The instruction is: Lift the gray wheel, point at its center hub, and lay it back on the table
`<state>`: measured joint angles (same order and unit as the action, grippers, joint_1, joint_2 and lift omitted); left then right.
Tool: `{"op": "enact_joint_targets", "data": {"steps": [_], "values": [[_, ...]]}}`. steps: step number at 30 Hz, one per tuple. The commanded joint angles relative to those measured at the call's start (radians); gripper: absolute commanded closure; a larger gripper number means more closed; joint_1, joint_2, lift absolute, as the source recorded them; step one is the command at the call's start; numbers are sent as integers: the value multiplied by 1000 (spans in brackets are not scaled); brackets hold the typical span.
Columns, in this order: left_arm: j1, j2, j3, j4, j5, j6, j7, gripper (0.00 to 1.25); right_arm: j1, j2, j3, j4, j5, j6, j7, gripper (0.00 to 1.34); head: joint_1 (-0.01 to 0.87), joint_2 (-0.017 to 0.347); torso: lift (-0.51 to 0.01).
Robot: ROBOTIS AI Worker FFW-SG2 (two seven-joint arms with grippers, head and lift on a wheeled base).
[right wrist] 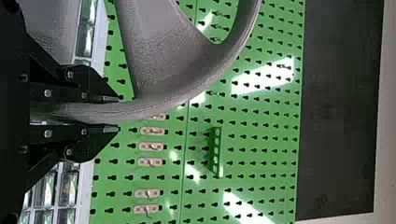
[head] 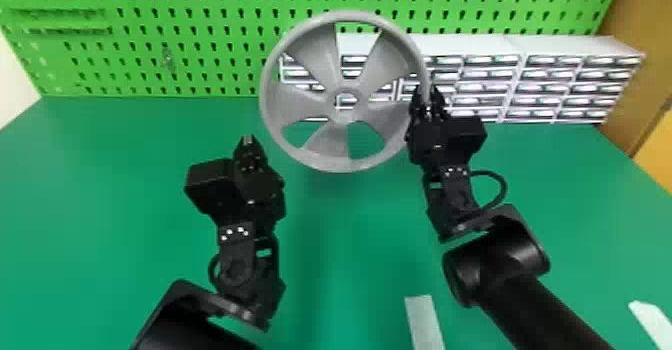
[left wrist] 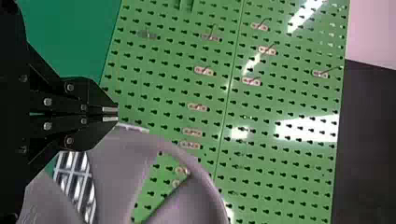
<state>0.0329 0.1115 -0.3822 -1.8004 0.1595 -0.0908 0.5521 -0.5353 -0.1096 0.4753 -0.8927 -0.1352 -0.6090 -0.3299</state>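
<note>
Head view: R tool (head: 426, 92) pinched the gray wheel (head: 335, 136) at its edge, holding it roughly upright over the desk (head: 340, 214); L tool (head: 247, 139) sat near, pressed together. To point well, the robot likely needed R steady & L's tips eased twd the hub (head: 344, 118), stopping just short w/o poking thru.

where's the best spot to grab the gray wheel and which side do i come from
Probably the right side of its rim, from the robot's side, with one finger inside the band and one outside, as the right gripper has it. The gray wheel is held roughly upright, and its rim is narrow enough to fit between flat fingers.
</note>
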Motion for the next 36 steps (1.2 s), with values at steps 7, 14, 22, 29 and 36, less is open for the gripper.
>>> {"op": "enact_joint_targets", "data": {"steps": [7, 14, 22, 29, 36], "values": [[-96, 97, -216, 10, 54, -14, 123, 1154, -14, 5, 14, 23, 0, 0, -3, 1291, 692, 48, -96], [-160, 119, -310, 56, 130, -33, 135, 1156, -20, 8, 23, 29, 0, 0, -6, 1291, 692, 48, -96], [-249, 135, -405, 125, 212, -64, 135, 1156, -28, 11, 39, 35, 0, 0, -8, 1291, 692, 48, -96], [-312, 120, -448, 199, 242, -96, 135, 1156, -31, 11, 49, 37, 0, 0, -8, 1292, 692, 48, -96], [-331, 112, -454, 223, 247, -101, 134, 1156, -31, 11, 49, 37, 0, 0, -9, 1291, 692, 48, -96]]}}
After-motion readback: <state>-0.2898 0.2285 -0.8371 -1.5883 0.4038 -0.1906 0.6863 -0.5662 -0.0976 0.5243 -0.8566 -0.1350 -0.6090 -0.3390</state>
